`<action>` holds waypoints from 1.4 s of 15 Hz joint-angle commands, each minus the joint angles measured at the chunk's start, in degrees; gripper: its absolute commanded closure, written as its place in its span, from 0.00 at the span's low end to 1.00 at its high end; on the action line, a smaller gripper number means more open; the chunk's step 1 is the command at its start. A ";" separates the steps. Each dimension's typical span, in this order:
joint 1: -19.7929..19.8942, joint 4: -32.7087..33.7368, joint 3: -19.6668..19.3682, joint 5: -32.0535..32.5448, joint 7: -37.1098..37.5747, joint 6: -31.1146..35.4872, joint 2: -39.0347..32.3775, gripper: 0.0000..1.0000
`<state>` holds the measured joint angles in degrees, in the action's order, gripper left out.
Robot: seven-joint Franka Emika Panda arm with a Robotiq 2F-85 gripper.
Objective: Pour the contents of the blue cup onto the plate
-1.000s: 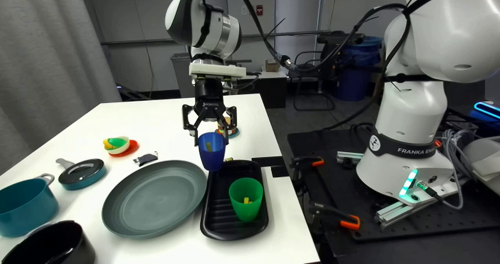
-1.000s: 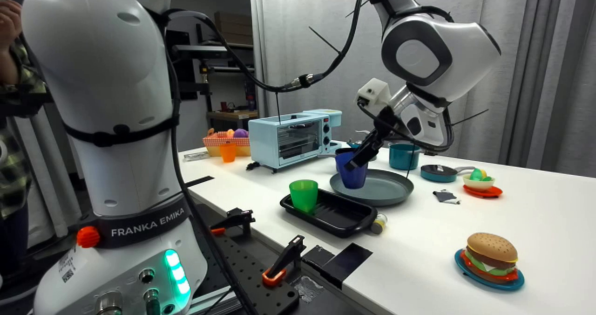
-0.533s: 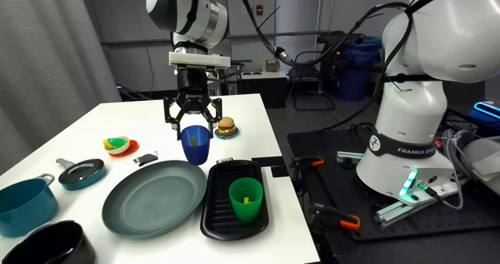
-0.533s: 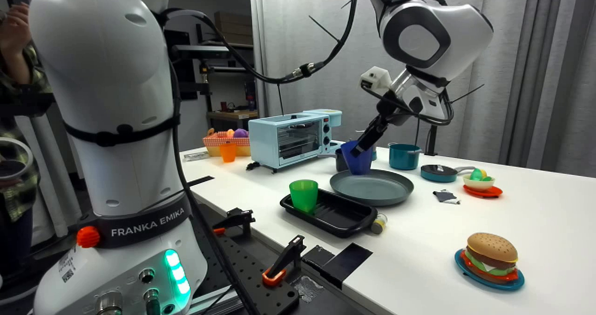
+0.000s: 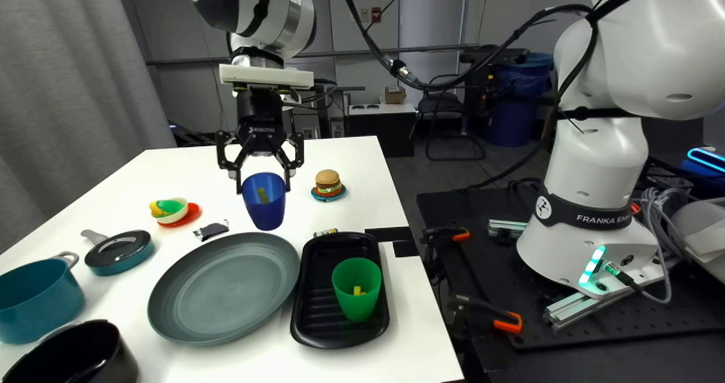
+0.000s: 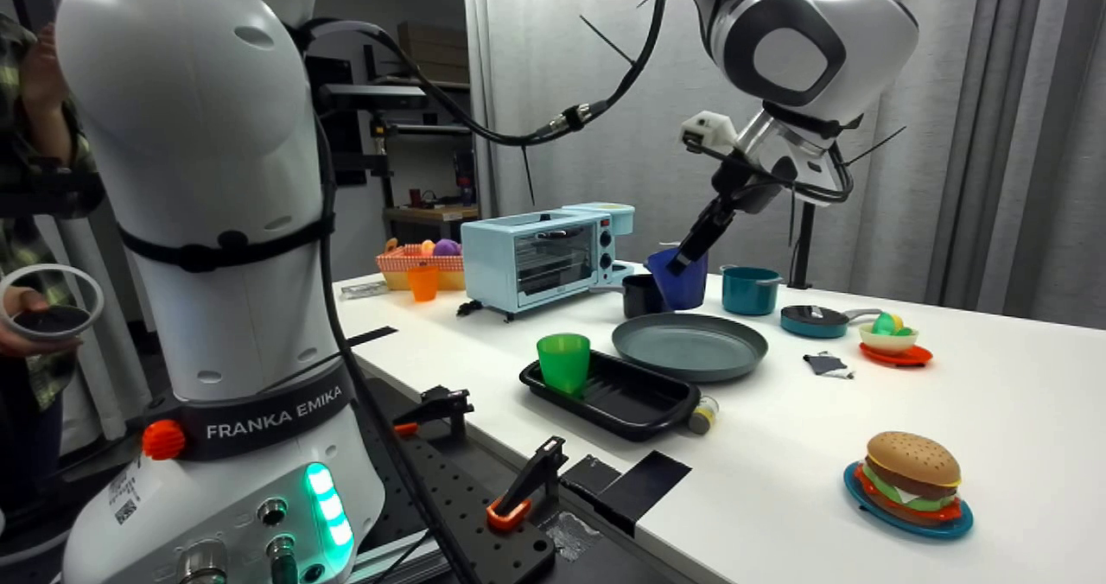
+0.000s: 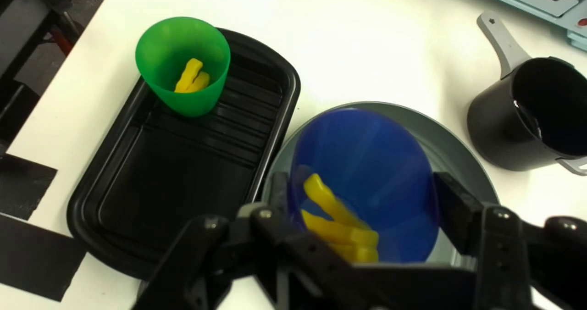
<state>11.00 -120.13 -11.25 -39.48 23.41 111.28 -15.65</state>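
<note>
My gripper (image 5: pixel 263 188) is shut on the blue cup (image 5: pixel 266 210), with a finger on each side. The cup is in the air, slightly tilted, above the table near the plate's edge in both exterior views (image 6: pixel 683 286). The wrist view shows the cup (image 7: pixel 380 163) between the fingers, with several yellow pieces, the contents (image 7: pixel 332 204), inside. Some show in an exterior view (image 5: pixel 262 195). The grey-green plate (image 5: pixel 224 292) lies flat with a bare surface. In the wrist view the plate (image 7: pixel 458 156) appears behind the cup, which hides its middle.
A black tray (image 5: pixel 323 326) holding a green cup (image 5: pixel 357 292) with yellow pieces stands beside the plate. A black pot (image 7: pixel 500 122), teal pot (image 5: pixel 39 301), lidded pan (image 5: pixel 119 252), toy burger (image 6: pixel 912 476) and light blue toaster oven (image 6: pixel 544 260) are also on the table.
The gripper has carried the blue cup away from the tray side toward the plate and raised it a little. The pieces stay in the cup. The plate and table objects have not moved.
</note>
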 commanded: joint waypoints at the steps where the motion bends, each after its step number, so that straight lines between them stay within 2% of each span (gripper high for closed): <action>1: -0.46 4.58 -0.06 2.58 4.13 -2.86 -2.07 0.48; 7: -1.23 7.48 -0.28 6.06 8.90 -1.54 -3.93 0.48; 21: -5.38 12.79 -0.58 24.90 28.05 0.09 -8.09 0.48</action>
<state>7.15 -109.83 -11.11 -18.99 46.99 111.45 -22.29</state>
